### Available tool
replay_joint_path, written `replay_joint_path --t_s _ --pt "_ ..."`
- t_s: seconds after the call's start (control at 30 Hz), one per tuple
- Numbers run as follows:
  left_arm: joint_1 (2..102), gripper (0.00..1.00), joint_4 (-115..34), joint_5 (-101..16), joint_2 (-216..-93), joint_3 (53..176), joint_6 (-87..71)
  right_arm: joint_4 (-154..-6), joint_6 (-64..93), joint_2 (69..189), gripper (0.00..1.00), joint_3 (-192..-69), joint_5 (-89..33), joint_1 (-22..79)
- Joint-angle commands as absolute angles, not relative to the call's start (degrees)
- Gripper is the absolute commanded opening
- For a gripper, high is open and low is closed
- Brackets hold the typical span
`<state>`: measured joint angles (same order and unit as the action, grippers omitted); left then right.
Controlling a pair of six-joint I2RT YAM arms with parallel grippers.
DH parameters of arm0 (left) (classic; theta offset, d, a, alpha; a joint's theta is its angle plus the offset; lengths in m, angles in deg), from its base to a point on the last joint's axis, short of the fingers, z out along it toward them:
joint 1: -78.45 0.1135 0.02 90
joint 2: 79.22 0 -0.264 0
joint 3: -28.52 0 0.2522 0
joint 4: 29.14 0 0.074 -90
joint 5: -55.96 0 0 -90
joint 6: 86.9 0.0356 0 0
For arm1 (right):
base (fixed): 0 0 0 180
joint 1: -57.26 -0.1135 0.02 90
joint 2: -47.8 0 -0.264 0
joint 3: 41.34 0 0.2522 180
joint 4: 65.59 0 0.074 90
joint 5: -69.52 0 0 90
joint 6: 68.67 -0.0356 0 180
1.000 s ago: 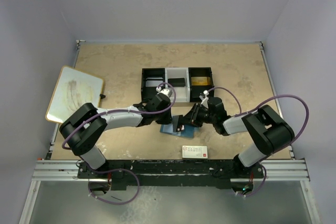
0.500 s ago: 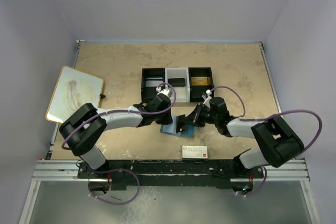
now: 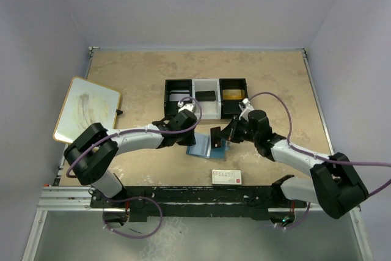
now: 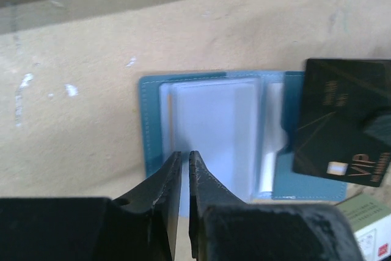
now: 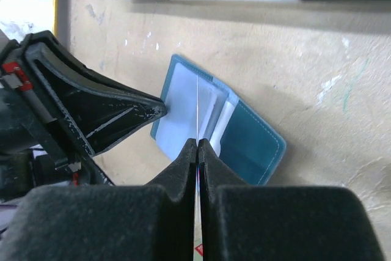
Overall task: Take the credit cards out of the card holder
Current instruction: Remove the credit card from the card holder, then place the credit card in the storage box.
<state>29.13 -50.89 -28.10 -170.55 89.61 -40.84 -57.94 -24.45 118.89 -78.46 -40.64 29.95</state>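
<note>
Teal-blue card holder (image 4: 211, 126) lies open, pale pockets up; right gripper (image 5: 198, 143) clamps black card (image 4: 342, 123); left gripper (image 4: 185, 156) closed, tips at holder's edge.

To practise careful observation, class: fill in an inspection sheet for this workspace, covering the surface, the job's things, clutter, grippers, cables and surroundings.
Surface: tan mottled table, scuffed.
Job's things: blue card holder lies open and flat; black card appears clear of its pockets, over its right edge.
Clutter: black-and-white compartment tray behind; white box with red print near the front; smeared white board at the left edge.
Grippers: left gripper has its fingers closed, tips against the holder's edge; right gripper is shut on the card.
Cables: purple cables loop along both arms, off the holder.
Surroundings: plain pale walls; metal rail in front.
</note>
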Motion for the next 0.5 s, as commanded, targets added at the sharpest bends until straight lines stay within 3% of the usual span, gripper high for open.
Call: replay_joint_path --t_s 0.0,0.33,0.47 --pt "29.07 0.10 -55.43 -24.07 -167.00 89.12 -39.39 -57.92 -17.69 113.34 0.00 -80.71 -35.88 30.19" --pt "29.06 0.29 -59.25 -15.55 -161.94 91.50 -37.49 -52.69 -4.15 101.88 0.00 -79.18 -33.57 30.07" --pt "29.06 0.48 -62.41 -9.82 -160.33 92.11 -36.95 -47.74 0.25 99.16 0.00 -77.34 -35.18 30.06"
